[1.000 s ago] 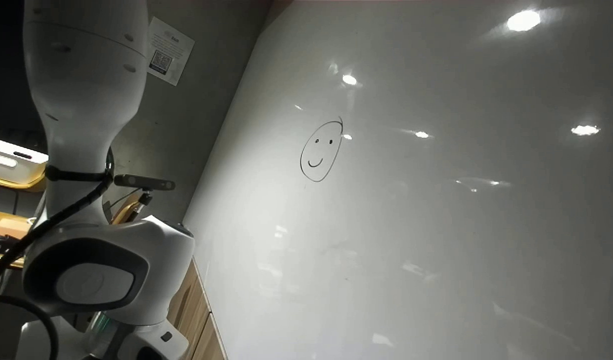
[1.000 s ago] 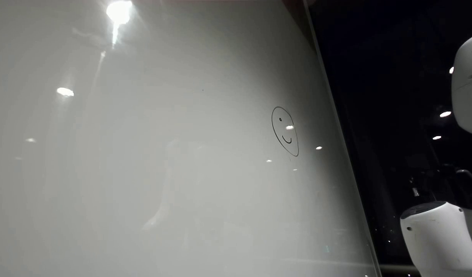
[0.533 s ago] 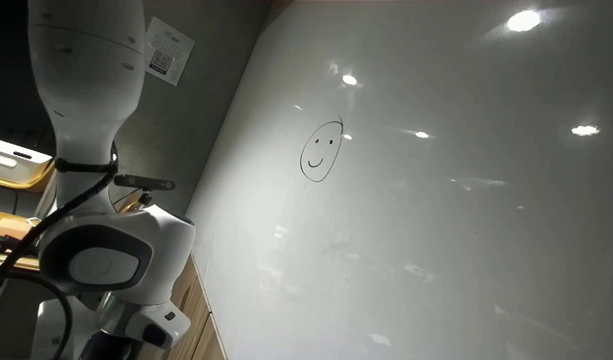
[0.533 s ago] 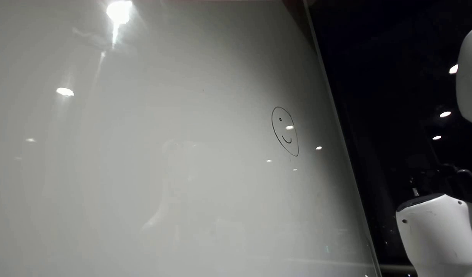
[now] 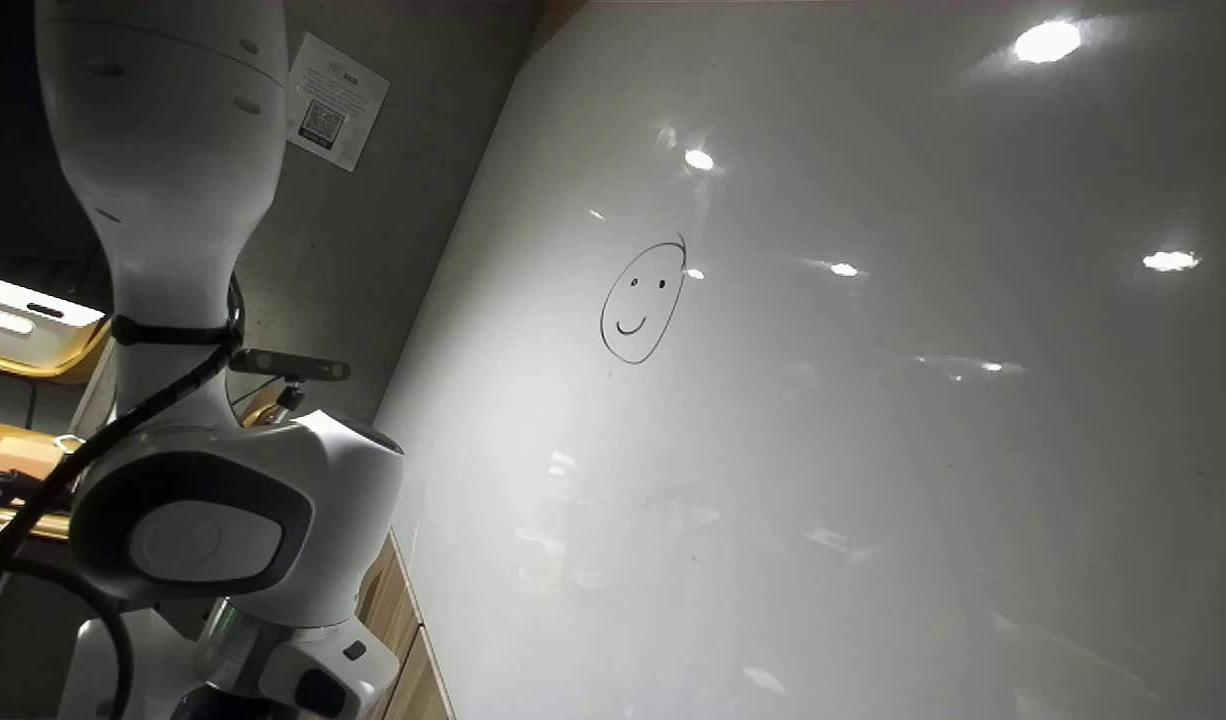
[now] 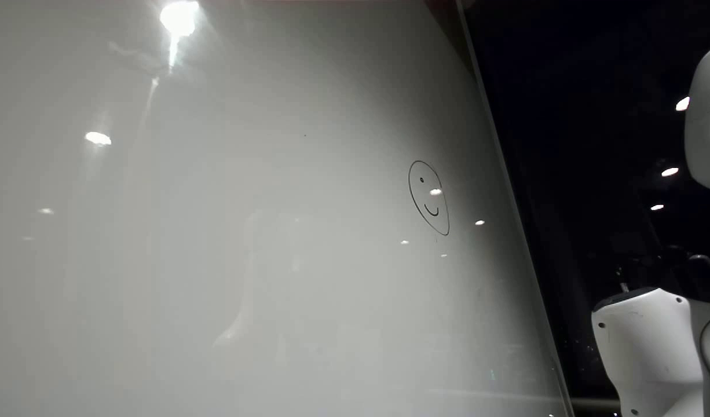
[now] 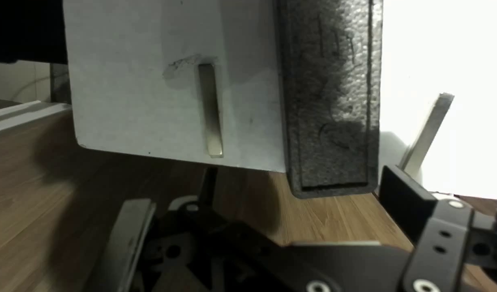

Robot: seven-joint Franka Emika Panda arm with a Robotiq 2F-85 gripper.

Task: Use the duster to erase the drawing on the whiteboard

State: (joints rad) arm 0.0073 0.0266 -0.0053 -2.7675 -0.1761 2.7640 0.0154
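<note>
The duster (image 7: 333,101) shows in the wrist view as a dark grey, flat rectangular block. It stands lengthwise against a white surface. My gripper (image 7: 301,174) is open in the wrist view. Its right finger (image 7: 406,202) is just right of the duster's near end, and its left finger (image 7: 209,186) is well to the left. I cannot tell whether the duster's end is between the fingers or beyond them. The drawing (image 5: 631,331), a smiley face, is on the whiteboard (image 5: 873,470). Both also show in an exterior view: drawing (image 6: 431,212), whiteboard (image 6: 216,278). The gripper is outside both exterior views.
White fronts with bar handles (image 7: 211,109) flank the duster, and a wooden surface (image 7: 337,215) is below. In an exterior view, a small camera (image 5: 291,366) stands beside the arm (image 5: 213,530), near wooden panels (image 5: 413,680) at the whiteboard's edge. A yellow tray (image 5: 73,370) is behind.
The arm has moved a little up and slightly towards the whiteboard since one second ago. The drawing is unchanged.
</note>
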